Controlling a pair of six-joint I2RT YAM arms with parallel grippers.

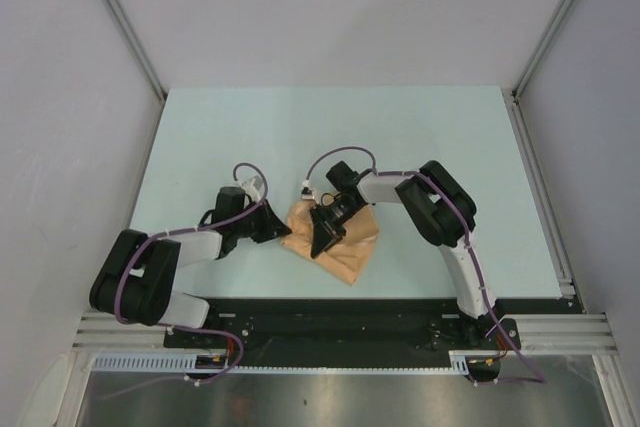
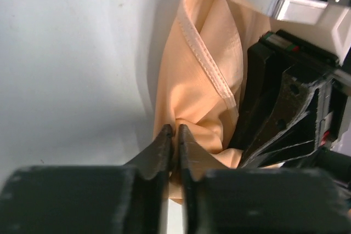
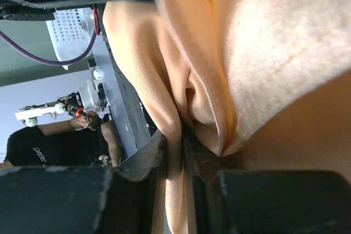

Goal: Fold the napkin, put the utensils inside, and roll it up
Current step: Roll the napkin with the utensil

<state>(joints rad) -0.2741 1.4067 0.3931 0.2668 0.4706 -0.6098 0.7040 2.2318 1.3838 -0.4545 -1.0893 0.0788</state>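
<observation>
Pale green table [image 1: 300,127], white enclosure walls on three sides; the work sits close to the arm bases.

Napkin [image 1: 352,245]: found bunched, not flat, lying between the two grippers and trailing off on the right gripper's outer side.

Left gripper [image 2: 175,138]: jaws closed to a sliver on a gathered fold of the cloth, with a hemmed edge rising just ahead of the fingertips.

Right gripper [image 3: 176,143]: likewise clamped on a thin fold, with loose layers billowing above it and to its right.

The two grippers sit very near each other (in the left wrist view the right one fills the space immediately right of the left fingers).

Utensils: not visible in any view. Whether they lie under the cloth cannot be told.

Assessment: the step in hand appears to be the fold, at an early and untidy stage.

Recommendation: hold both pinches firm and draw the grippers apart to tension the edge between them. Lay the cloth flat ahead of the fingers before releasing.

Risks noted: either pinch may hold more than one layer, so a release could leave the crease off-line. Finger collision is possible at this spacing.
</observation>
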